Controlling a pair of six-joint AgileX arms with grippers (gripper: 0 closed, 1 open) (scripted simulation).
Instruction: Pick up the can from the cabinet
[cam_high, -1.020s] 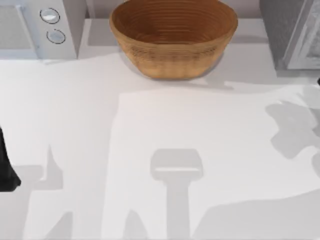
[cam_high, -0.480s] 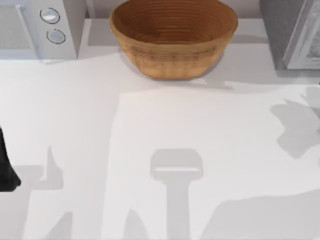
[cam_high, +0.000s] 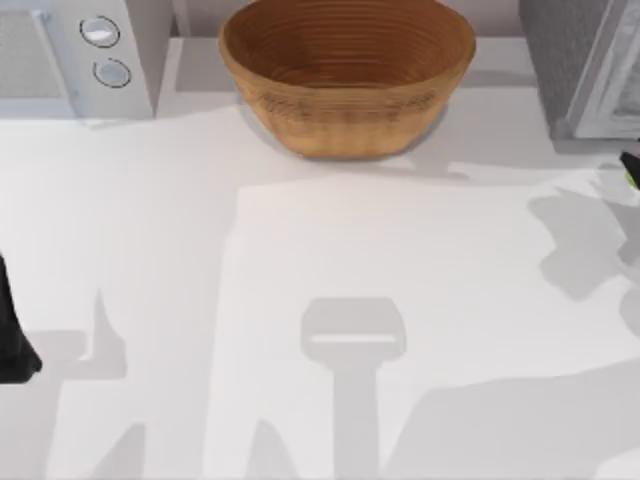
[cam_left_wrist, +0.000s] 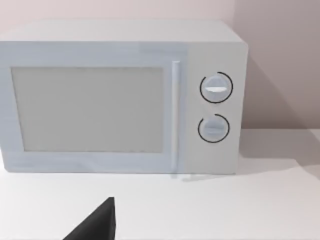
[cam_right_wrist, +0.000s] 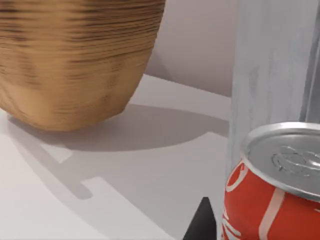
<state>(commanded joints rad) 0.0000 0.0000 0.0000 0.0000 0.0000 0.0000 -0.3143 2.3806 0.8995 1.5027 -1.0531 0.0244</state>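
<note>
Left arm (cam_high: 12, 330): parked at the table's left edge. Whether its hand is released or clenched cannot be told.
Microwave (cam_high: 80, 55): seen at the far left corner, door shut, unchanged over the last second.
Woven bowl (cam_high: 347, 75): set at the far middle of the table (cam_high: 300, 240), not shifted.
Shadow on the right (cam_high: 585, 250): redrawn since a second ago, now drawn together nearer the cabinet. Motion of the right arm above that side is inferred.
Cabinet (cam_high: 565, 60): placed at the far right. Its pale wall is seen in the right wrist view just behind the can.
Dark and green sliver (cam_high: 631, 170): shown at the right edge below the cabinet, where no green was seen half a second ago. It is judged to be the can or the right arm brought into view.
Can (cam_right_wrist: 277, 195): seen close up in the right wrist view, upright, with a silver top and a red-and-white label.
Right gripper (cam_right_wrist: 202, 225): a dark part is seen just beside the can. Whether the can is grasped cannot be told.
Meaning for the task: the can is judged reached, with the lift unconfirmed.
</note>
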